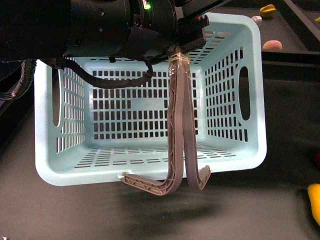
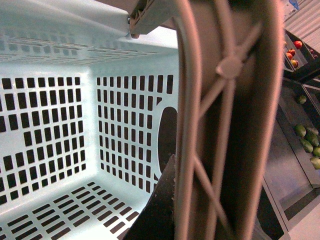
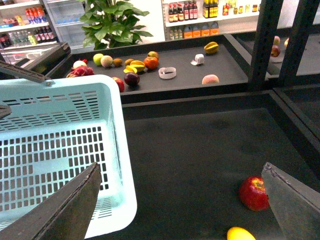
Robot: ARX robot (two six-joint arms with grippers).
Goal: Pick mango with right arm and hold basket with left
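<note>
The light-blue slotted basket (image 1: 235,90) hangs tilted over the dark table, its open side facing the front camera. My left gripper (image 1: 181,50) is shut on its two grey-brown swing handles (image 1: 179,125), which fill the left wrist view beside one dark finger (image 2: 157,210). The yellow mango (image 3: 240,233) lies on the table to the right of the basket, also seen at the front view's right edge as a yellow fruit (image 1: 315,200). My right gripper (image 3: 182,215) is wide open above the table, the mango between and just below its fingers, nothing held.
A red apple (image 3: 254,193) lies next to the mango, near one right finger. Behind a raised divider (image 3: 200,95), a back tray holds a starfruit (image 3: 211,47), a peach (image 3: 210,79), an orange (image 3: 151,62) and other fruit. Dark posts (image 3: 260,45) stand at the right.
</note>
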